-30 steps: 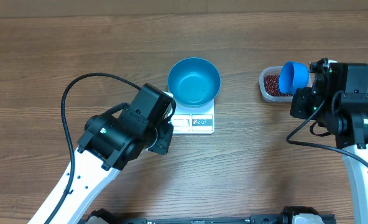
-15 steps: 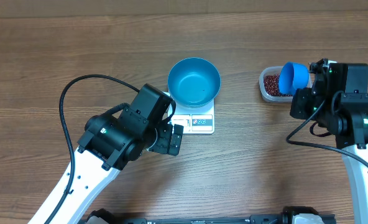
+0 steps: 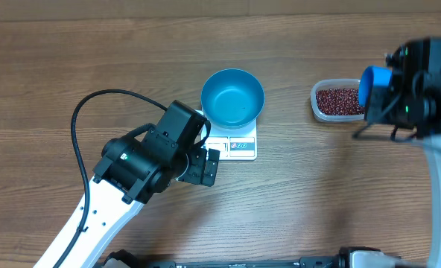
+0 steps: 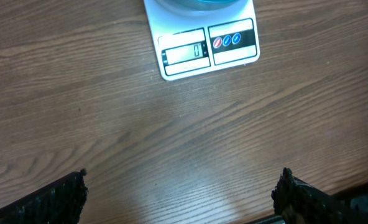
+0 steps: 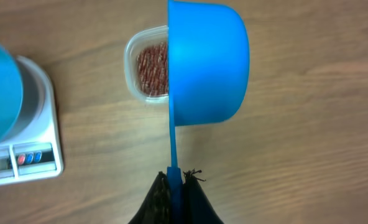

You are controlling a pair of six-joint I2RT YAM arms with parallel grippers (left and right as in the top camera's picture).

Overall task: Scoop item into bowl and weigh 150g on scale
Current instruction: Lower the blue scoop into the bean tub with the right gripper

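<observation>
The blue bowl (image 3: 232,97) stands on the white scale (image 3: 241,147) at mid-table and looks bare inside. Red-brown beans (image 3: 338,99) fill a clear tub (image 3: 316,95) to its right. My right gripper (image 3: 392,97) is shut on the thin handle of a blue scoop (image 3: 373,85), held on its side just right of the tub. In the right wrist view the scoop (image 5: 209,62) hangs above the beans (image 5: 153,68) with my gripper (image 5: 176,180) clamped on its handle. My left gripper (image 3: 204,165) is open over bare wood just in front of the scale (image 4: 202,43), its fingers (image 4: 59,196) wide apart.
A black cable (image 3: 79,126) loops off the left arm across the left of the table. The table's far edge (image 3: 220,15) runs along the top. Wood surrounds the scale and tub.
The left gripper opened beside the scale and has stayed put. The right arm moved right with the scoop, uncovering the tub of beans.
</observation>
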